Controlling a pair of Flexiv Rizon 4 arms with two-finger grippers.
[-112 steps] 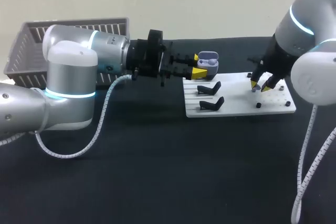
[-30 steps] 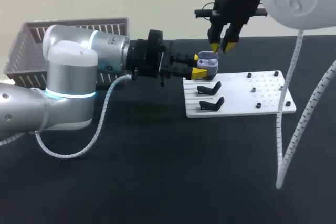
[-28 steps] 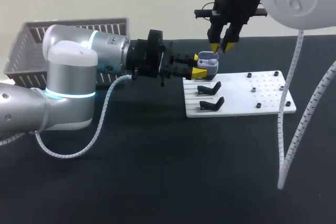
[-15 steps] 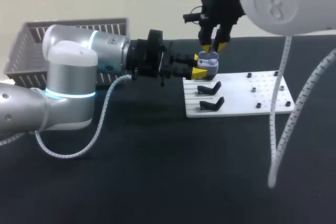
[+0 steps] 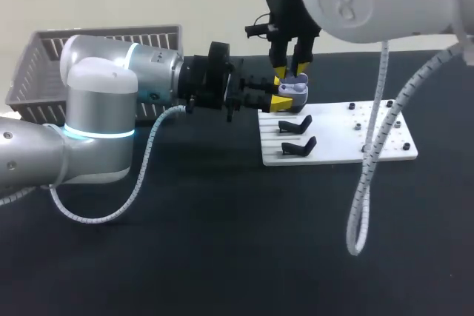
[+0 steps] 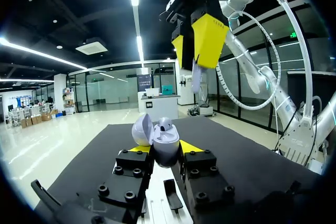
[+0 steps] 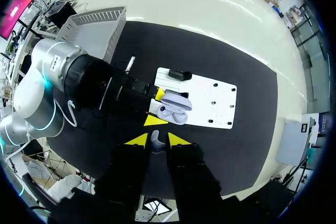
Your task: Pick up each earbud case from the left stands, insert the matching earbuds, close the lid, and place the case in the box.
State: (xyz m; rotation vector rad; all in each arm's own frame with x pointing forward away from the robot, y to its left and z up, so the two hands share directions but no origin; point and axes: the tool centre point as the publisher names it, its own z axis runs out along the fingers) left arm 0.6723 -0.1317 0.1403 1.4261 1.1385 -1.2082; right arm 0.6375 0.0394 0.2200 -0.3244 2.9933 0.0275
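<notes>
Just below and a little ahead of my right gripper (image 7: 157,139) sits the open case (image 7: 175,109), clamped from both sides by my left gripper (image 6: 165,148) with its wells facing up. My right fingers are pinched narrow on an earbud (image 6: 196,77), which hangs tip-down over the case without touching it. The case's long axis runs roughly along the line between my right fingertips, so I judge the next move needs a short, straight descent with a small forward shift.
</notes>
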